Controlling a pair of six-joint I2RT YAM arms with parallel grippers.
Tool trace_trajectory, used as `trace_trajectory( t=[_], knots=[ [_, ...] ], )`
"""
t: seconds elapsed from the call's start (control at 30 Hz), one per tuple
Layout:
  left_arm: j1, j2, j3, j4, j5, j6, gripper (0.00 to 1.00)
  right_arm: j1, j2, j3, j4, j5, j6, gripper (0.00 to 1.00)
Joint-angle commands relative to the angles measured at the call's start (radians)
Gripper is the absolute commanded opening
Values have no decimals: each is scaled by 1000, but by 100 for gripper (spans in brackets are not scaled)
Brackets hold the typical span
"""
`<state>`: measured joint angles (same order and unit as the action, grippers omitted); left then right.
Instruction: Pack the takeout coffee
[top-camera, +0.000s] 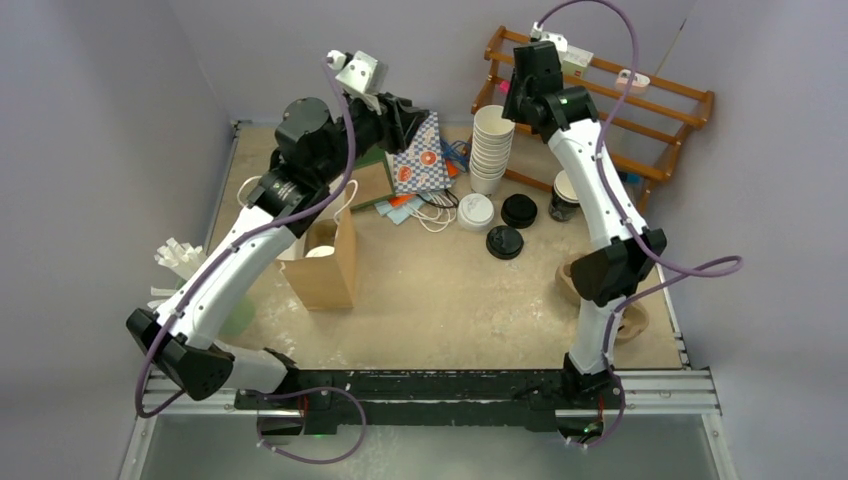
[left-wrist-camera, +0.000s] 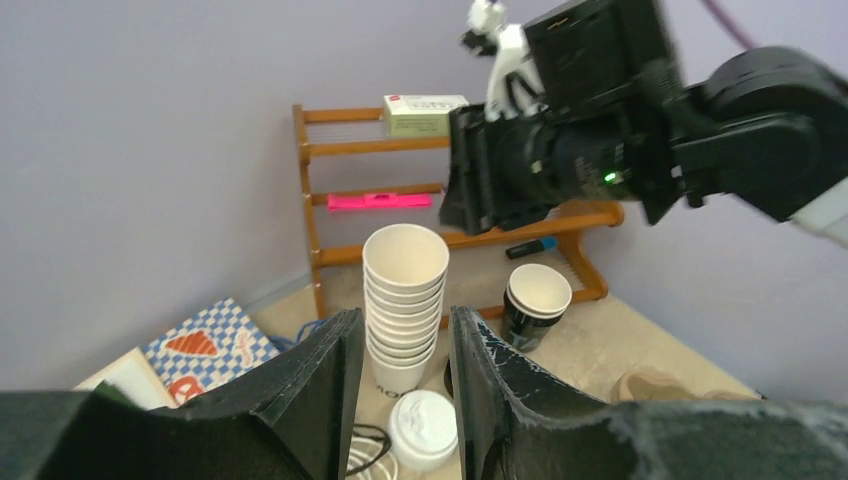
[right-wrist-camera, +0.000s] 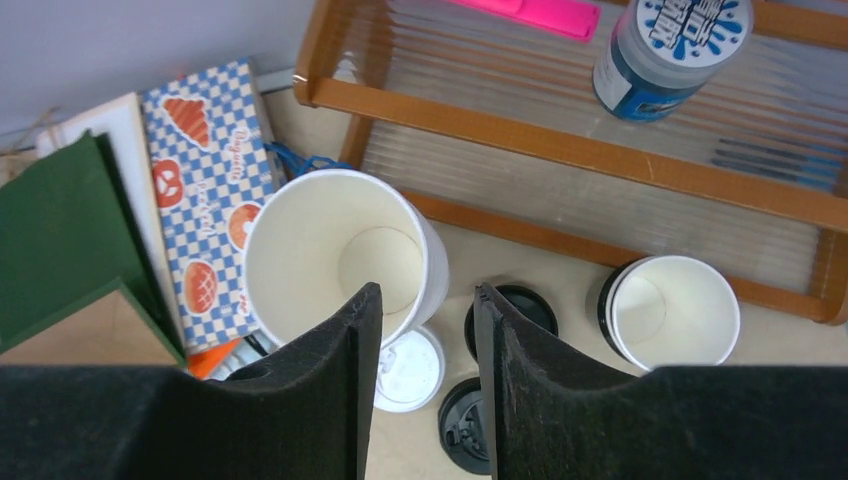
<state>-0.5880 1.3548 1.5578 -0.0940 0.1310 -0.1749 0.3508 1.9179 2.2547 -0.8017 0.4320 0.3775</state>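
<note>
Cups for the order stand at the far middle of the table (top-camera: 450, 300). A small pile of white lids (top-camera: 475, 212) sits just in front of the cup stack (top-camera: 490, 148). A black lid (top-camera: 519, 210) lies just to its right and a second black lid (top-camera: 505, 242) a little nearer; neither of these caps a cup. A lidless dark cup (top-camera: 565, 196) stands beside them, before the wooden rack (top-camera: 660, 100). A brown bag (top-camera: 325, 270) stands open at left-centre, well apart from the cups, with a checked packet (top-camera: 420, 155) behind it.

The left gripper (left-wrist-camera: 403, 325) hangs raised over the packet, facing the stack, its jaws parted with nothing between them. The right gripper (right-wrist-camera: 427, 300) hangs high above the stack, looking down, its jaws likewise parted and empty.
</note>
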Motion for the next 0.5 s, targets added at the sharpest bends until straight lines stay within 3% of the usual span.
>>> trace_trajectory(
  t=[0.0, 0.33, 0.47],
  knots=[
    [-20, 51, 25, 151, 17, -24, 39, 0, 44, 32, 27, 30, -8, 41],
    [-23, 124, 12, 199, -1, -33, 39, -7, 107, 52, 52, 47, -24, 33],
    [-22, 135, -2, 204, -9, -28, 39, -9, 115, 54, 55, 51, -25, 26]
  ],
)
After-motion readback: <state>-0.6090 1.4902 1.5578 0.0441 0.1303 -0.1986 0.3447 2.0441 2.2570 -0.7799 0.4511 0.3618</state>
